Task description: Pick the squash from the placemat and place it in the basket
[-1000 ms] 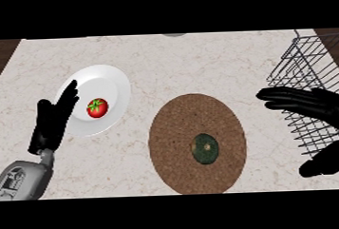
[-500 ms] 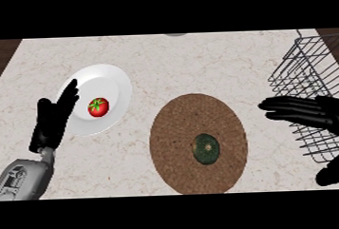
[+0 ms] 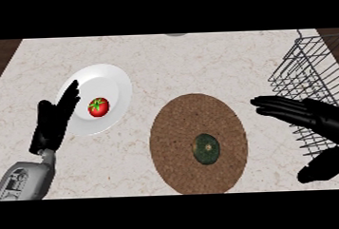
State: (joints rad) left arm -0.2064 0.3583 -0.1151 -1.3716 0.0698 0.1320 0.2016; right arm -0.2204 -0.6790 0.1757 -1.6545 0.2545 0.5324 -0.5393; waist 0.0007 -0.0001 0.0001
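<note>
Nothing done yet, I judge: squash [image 3: 206, 148] sits on the placemat [image 3: 174, 130], untouched. My right hand [image 3: 309, 115] hovers beside it, fingers spread wide, holding nothing. Grasp and carry to the basket [image 3: 307, 66] remain.

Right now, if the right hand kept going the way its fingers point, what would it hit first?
Likely the placemat's upper right rim; the right hand points leftward, passing above the squash. Height is unclear.

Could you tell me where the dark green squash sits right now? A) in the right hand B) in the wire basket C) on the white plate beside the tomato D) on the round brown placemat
D: the squash lies on the brown placemat, apart from the open right hand.
</note>
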